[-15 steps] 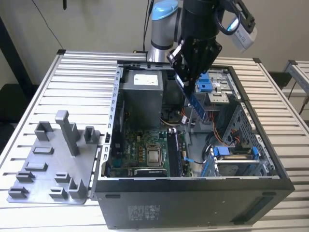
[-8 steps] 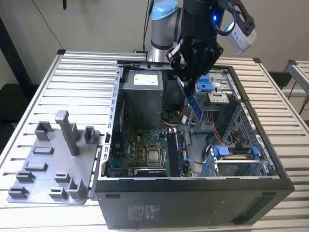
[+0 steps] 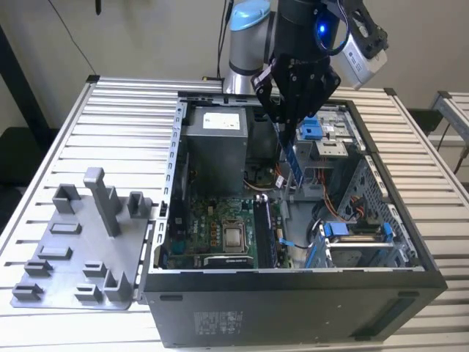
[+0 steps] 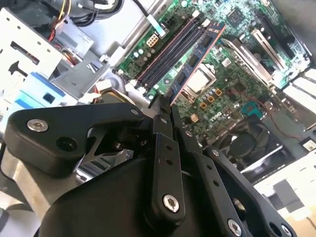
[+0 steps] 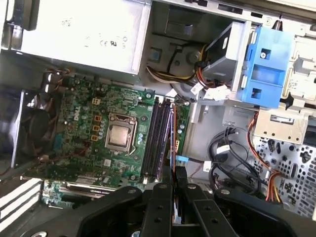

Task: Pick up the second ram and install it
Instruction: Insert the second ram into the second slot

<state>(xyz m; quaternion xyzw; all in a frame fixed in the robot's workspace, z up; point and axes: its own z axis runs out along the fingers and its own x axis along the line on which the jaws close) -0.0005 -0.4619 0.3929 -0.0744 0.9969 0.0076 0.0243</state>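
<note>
Black jointed metal pincer (image 5: 174,173) is pinching the second ram (image 5: 174,133), a long thin dark memory stick, edge-down above the black memory slots (image 5: 155,138) of the green motherboard (image 5: 89,106), seemingly aligning it lengthwise for seating.

Slatted pale metal table (image 3: 66,139), ridges running across, slats shining in soft, even light. Behind table: plain beige wall (image 3: 146,37), thin black cable (image 3: 71,37) slanting down it. Past table's edge at exterior view's left: dark slanted post (image 3: 18,73), dim area below, too dark to tell. Past table at exterior view's right: second slatted table (image 3: 453,110), dark shape between.
</note>
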